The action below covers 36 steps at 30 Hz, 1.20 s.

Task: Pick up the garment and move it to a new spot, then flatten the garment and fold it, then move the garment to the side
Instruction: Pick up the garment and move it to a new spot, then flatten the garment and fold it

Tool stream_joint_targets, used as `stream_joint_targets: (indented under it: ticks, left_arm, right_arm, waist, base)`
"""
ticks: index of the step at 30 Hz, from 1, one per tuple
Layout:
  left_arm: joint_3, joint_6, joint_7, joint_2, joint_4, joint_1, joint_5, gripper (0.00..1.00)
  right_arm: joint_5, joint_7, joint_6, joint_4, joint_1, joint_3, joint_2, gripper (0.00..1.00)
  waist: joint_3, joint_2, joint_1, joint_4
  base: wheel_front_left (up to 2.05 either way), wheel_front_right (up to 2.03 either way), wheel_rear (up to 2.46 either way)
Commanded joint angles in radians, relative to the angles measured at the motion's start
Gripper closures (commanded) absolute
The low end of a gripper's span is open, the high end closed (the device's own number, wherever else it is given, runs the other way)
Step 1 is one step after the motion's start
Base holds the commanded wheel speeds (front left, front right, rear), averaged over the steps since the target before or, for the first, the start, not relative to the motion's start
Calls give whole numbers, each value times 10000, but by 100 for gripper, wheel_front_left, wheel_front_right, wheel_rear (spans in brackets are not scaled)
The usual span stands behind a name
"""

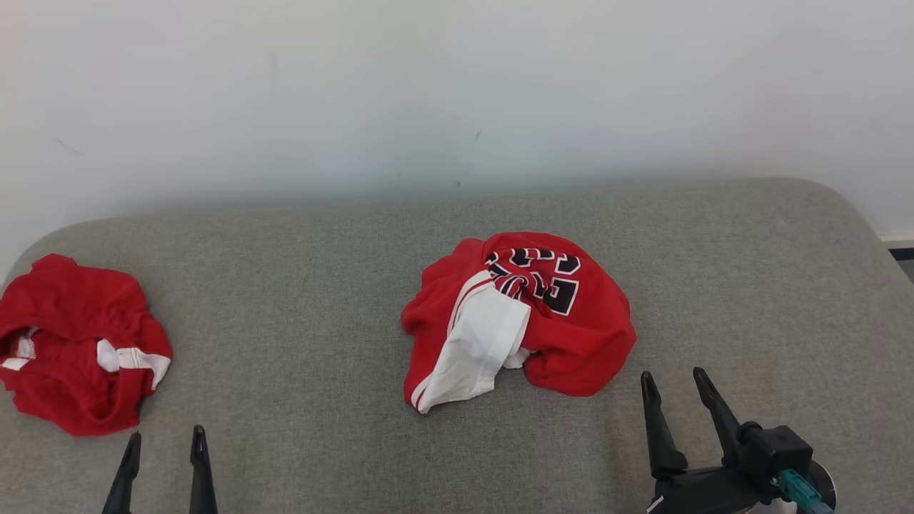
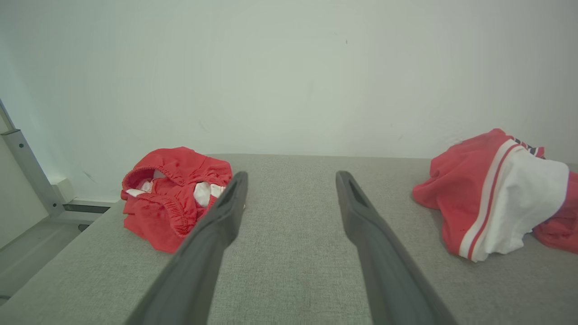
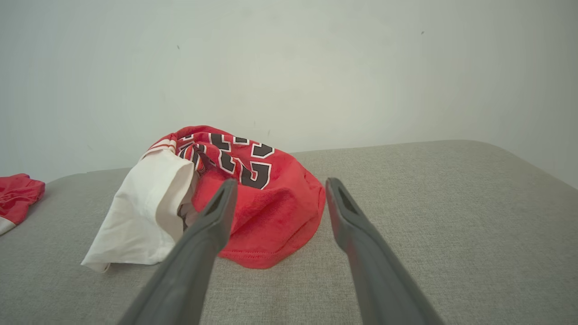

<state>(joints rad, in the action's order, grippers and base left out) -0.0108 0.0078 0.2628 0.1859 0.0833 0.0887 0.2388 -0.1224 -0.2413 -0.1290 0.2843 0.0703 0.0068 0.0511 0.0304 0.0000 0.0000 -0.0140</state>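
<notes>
step in hand: the first step, the pick-up, is judged not yet begun; the garment lies untouched and nothing is held.
garment: a crumpled red jersey with dark lettering and a white panel, heaped near the middle of the grey padded surface, clear of both grippers.
right gripper: its jaws are spread wide and empty; it is set low, near the garment's near right edge, with the fingers pointed toward the red hem.
left gripper: its jaws are likewise spread wide and empty; it is placed well apart from the garment, nearer a second red bundle.
second red bundle: crumpled cloth with an elastic waistband, seen at the surface's left end; it is judged not to be the present target.
next move: the right gripper would need to be carried forward, lowered onto a raised fold and closed on cloth, not on padding.
risk: if only a thin top layer is pinched, the heap may be dragged rather than lifted.
</notes>
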Motion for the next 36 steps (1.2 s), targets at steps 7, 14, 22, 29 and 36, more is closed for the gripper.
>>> stream_joint_targets:
  ticks: [7, 14, 22, 29, 36]
  left_arm:
    - [-111, -18, 30, -193, 107, 151, -355, 0]
    - [-244, -124, 30, -327, 99, 118, -468, 0]
    - [-362, -211, 30, -337, 158, 37, -644, 0]
    - [-480, -278, 30, -352, 243, 3, -701, 0]
    - [-450, -305, 30, -233, 394, -9, -870, 0]
  right_arm:
    - [97, 15, -32, 78, -142, -15, -14, 0]
    - [129, 51, -32, 102, -144, -32, -14, 0]
    - [103, 78, -32, 120, -93, 37, -14, 0]
    - [109, 112, -32, 121, -105, 57, -14, 0]
    - [64, 154, -34, 85, -120, 61, -14, 0]
  waist:
    - [8, 0, 0, 87]
    - [-24, 0, 0, 114]
    - [-40, 0, 0, 64]
    - [-22, 0, 0, 34]
    - [-1, 0, 0, 15]
  base:
    - [0, 0, 0]
    - [0, 0, 0]
    - [0, 0, 0]
    - [0, 0, 0]
    - [0, 0, 0]
